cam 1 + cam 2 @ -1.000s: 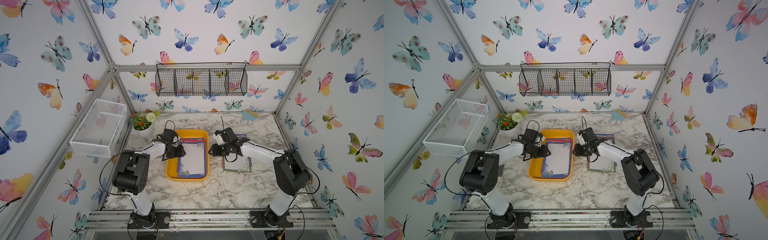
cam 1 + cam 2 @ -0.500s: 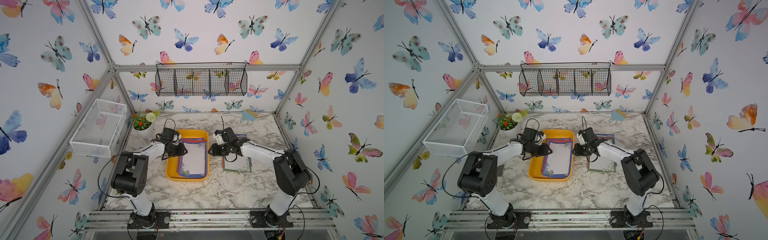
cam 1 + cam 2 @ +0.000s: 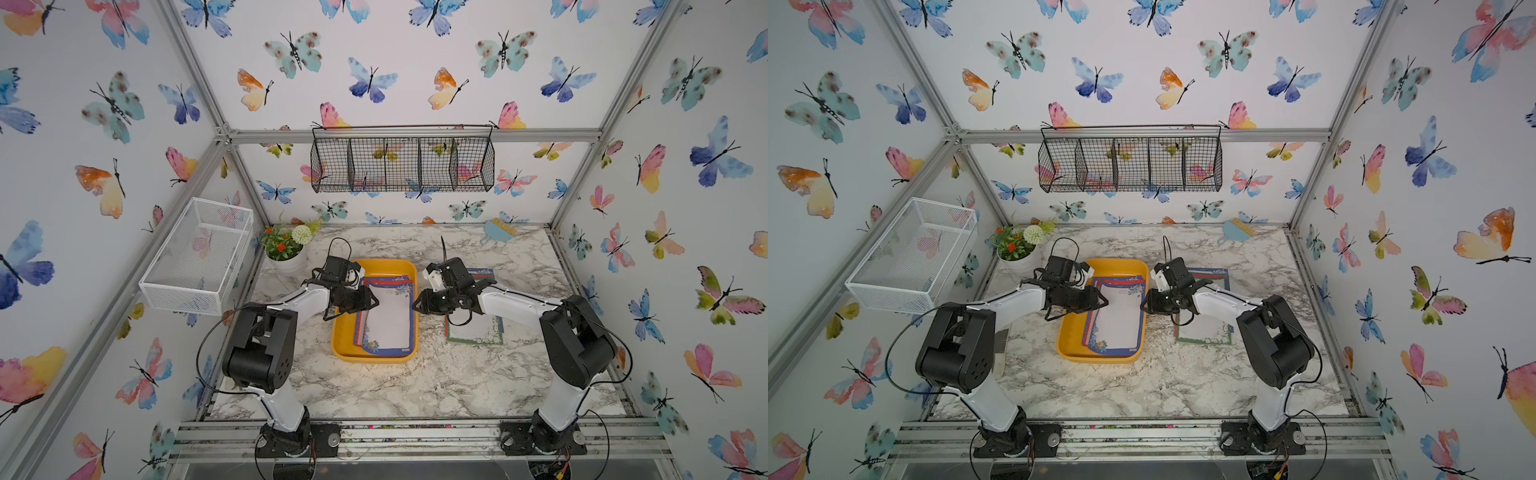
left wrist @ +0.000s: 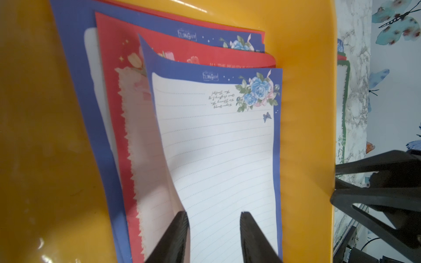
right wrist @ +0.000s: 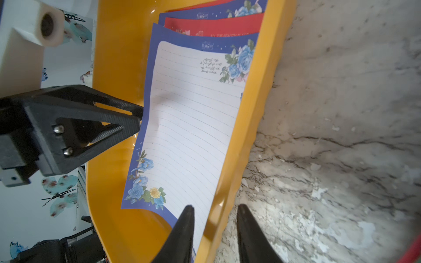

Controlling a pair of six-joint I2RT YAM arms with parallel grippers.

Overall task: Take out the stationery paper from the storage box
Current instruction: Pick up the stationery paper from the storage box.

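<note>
Two-sided work at the storage box (image 3: 341, 332) right now. Left gripper (image 4: 213, 214) first: already inside the box a second ago, barely moved since, over the stationery paper (image 3: 388, 320). Jaws parted, nothing pinched yet. One finger (image 4: 177, 234) right at the curled-up left edge of the top blue-bordered sheet (image 4: 216, 148), lifted off the red sheet (image 4: 109, 68) beneath.

Over to the right gripper (image 5: 215, 206): nudged a shade closer to the box, fingers apart and astride its right rim, clamped on nothing as far as can be seen.

Meaning for the task, at a guess: box about to be steadied on one side, sheet edge being fished for on the other. Pick set up, not made. Stack still inside the box, several sheets deep.

Right of the box, flat on the marble table (image 3: 395, 386), a green-bordered sheet (image 3: 476, 332) already out, plus a blue-bordered one (image 3: 484, 274) beyond it.

Firm pinch on that raised edge wanted next, probably. Some risk of dragging two sheets together.
</note>
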